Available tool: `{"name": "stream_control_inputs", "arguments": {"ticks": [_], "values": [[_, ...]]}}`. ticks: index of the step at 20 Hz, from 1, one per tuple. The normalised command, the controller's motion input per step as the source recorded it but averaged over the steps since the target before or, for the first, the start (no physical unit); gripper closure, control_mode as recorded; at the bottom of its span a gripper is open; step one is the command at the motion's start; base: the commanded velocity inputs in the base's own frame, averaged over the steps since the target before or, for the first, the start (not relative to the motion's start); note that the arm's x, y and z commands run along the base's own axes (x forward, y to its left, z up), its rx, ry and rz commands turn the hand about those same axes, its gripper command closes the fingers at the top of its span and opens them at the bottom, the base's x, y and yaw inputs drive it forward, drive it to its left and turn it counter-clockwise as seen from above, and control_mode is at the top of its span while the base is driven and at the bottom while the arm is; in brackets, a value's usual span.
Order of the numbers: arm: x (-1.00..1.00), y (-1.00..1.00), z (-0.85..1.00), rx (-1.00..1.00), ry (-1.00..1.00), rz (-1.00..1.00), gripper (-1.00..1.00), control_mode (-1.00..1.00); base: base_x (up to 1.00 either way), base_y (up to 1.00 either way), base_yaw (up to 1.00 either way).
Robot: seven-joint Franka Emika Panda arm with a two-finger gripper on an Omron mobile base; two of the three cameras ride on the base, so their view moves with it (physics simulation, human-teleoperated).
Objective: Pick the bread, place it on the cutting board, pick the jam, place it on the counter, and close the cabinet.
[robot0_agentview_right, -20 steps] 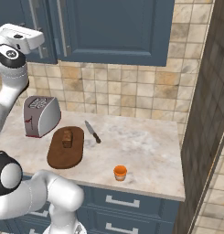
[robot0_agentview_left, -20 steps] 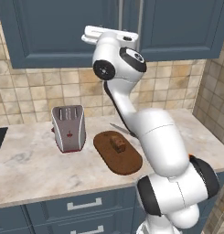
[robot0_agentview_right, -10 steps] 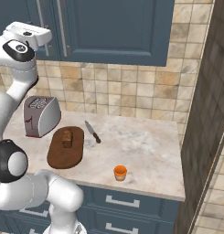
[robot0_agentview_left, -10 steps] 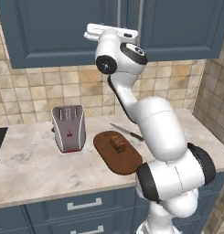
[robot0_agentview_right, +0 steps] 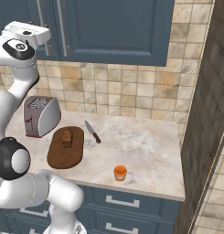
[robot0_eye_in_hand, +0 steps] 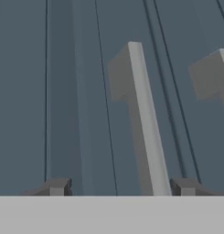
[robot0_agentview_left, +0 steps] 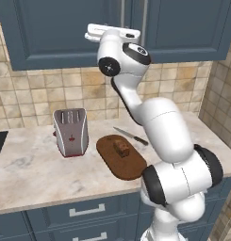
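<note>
The bread (robot0_agentview_left: 121,148) (robot0_agentview_right: 66,137) lies on the dark oval cutting board (robot0_agentview_left: 128,167) (robot0_agentview_right: 63,157). The orange jam (robot0_agentview_right: 120,172) stands on the beige counter (robot0_agentview_left: 32,174) (robot0_agentview_right: 141,146) near its front edge. My gripper (robot0_agentview_left: 112,30) (robot0_agentview_right: 38,29) (robot0_eye_in_hand: 120,187) is raised to the dark blue-grey cabinet (robot0_agentview_left: 55,28) (robot0_agentview_right: 118,27) (robot0_eye_in_hand: 86,91), whose doors look flush. The gripper is open. A silver vertical handle (robot0_eye_in_hand: 143,119) rises between its tips, close to the right one.
A silver toaster (robot0_agentview_left: 70,132) (robot0_agentview_right: 40,115) stands left of the board, and a knife (robot0_agentview_left: 131,136) (robot0_agentview_right: 93,132) lies behind it. A second handle (robot0_eye_in_hand: 218,73) shows on the neighbouring door. A dark wall (robot0_agentview_right: 205,114) bounds the counter on the right.
The arm has straightened up somewhat and the hand has shifted a little along the cabinet doors. Bread, board, jam, toaster and knife have stayed put.
</note>
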Motion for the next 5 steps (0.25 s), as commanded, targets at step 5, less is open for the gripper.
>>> {"name": "stream_control_inputs", "arguments": {"ticks": [5], "values": [[0.11, -0.01, 0.0, 0.0, 0.01, 0.0, -1.0, -1.0, 0.0, 0.0, 0.0]]}}
